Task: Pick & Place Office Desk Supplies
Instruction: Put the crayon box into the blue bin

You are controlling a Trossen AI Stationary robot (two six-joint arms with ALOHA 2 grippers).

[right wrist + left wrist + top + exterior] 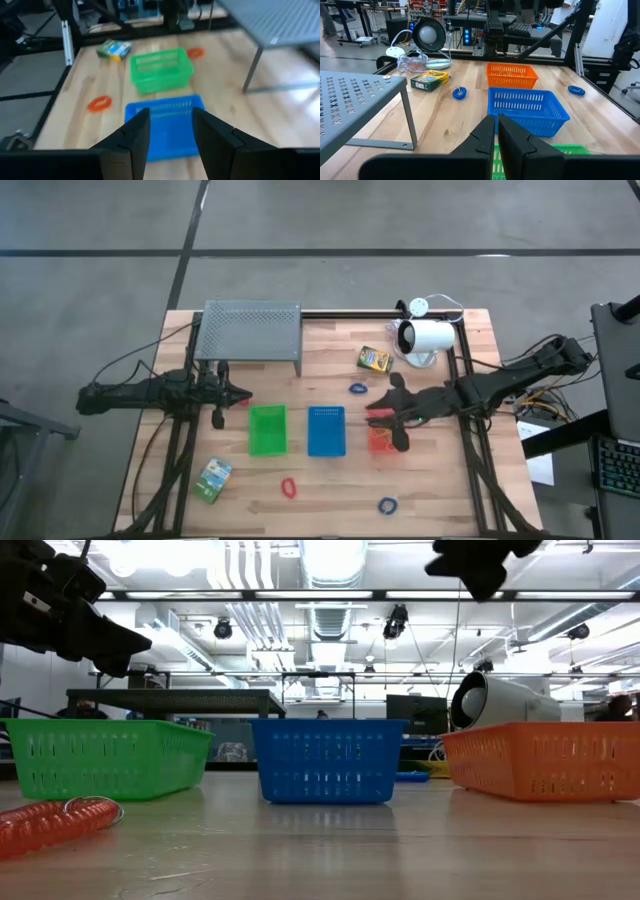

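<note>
Three small baskets stand in a row: green (267,429), blue (326,430) and orange (381,444). One crayon box (374,359) lies near the white lamp-like device, another (212,479) at the near left. A blue loop (358,389) lies behind the baskets. A red loop (289,487) and a second blue loop (387,505) lie in front of them. My right gripper (170,130) hangs open and empty in the air over the orange basket. My left gripper (496,132) waits shut beside the rack, behind the green basket.
A grey perforated rack (251,330) stands at the far left. The white lamp-like device (428,338) with its cable stands at the far right. Another small red loop (196,52) lies by the green basket's far side. Bare wood shows along the near edge.
</note>
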